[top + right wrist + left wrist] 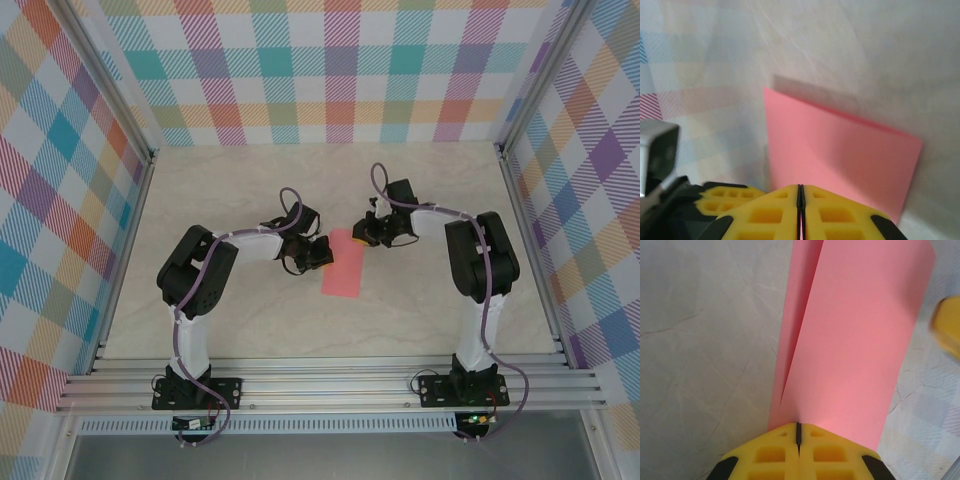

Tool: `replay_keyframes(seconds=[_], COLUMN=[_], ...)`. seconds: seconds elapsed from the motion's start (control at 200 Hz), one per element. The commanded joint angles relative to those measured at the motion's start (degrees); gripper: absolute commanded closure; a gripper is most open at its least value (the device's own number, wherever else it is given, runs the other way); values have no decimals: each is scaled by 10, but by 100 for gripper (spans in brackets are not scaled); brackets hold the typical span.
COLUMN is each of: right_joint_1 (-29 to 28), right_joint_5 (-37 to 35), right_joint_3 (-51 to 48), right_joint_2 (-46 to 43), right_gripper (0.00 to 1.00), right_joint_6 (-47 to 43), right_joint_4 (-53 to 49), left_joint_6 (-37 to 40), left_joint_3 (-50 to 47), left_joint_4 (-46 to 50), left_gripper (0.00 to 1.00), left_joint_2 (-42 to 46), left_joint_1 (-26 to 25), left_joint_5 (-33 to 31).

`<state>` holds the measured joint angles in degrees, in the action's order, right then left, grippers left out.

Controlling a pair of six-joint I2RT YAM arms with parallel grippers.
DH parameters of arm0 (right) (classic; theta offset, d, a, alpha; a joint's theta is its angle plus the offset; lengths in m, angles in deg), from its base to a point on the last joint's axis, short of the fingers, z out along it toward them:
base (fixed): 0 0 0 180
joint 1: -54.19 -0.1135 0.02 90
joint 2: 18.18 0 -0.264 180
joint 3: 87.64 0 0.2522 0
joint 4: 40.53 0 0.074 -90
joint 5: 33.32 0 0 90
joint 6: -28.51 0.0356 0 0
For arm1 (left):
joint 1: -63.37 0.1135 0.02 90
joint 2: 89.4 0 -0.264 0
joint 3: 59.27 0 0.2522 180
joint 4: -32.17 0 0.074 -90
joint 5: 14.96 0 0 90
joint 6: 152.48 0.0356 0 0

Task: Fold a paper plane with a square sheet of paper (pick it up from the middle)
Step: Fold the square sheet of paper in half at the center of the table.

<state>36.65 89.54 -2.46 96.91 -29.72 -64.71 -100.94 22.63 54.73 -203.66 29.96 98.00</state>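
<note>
Paper (345,266): pink sheet folded over, on surface (250,320) between both arms.
Left tool (798,426): pressed together, pinching one edge.
Right tool (800,188): slightly open, not yet pinching opposite edge.
Risk: uneven pulling could tear the sheet or skew the crease.

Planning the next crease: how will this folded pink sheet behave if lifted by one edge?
Probably floppy: the pink sheet is thin, its upper layer bowing off the lower one. Likely light, so it may slide on the smooth table when pushed.
</note>
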Motion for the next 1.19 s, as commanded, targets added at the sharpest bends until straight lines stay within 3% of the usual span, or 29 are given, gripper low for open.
replay_keyframes(seconds=[0.0,0.48,0.69,0.775,0.85,0.96,1.19], right_joint_1=[10,14,13,13,12,-1,-66], right_joint_5=[7,-20,-2,-28,-48,-85,-134], right_joint_3=[30,68,91,86,59,5,-91], right_joint_2=[21,82,57,8,-39,-99,-172], right_gripper=[89,88,82,72,61,54,53], right_joint_6=[-21,-52,-79,-81,-71,-46,15], right_joint_4=[-21,-74,-118,-148,-155,-164,-150], left_joint_6=[12,8,-22,-28,-24,-25,-55], left_joint_3=[-25,-31,-61,-64,-65,-74,-116], left_joint_4=[90,76,7,5,17,16,-40], left_gripper=[100,100,100,100,95,86,71], left_joint_2=[-43,-33,15,46,77,107,124], left_joint_1=[-10,-10,-11,-11,-10,-4,29], left_joint_5=[-15,12,56,55,34,26,80])
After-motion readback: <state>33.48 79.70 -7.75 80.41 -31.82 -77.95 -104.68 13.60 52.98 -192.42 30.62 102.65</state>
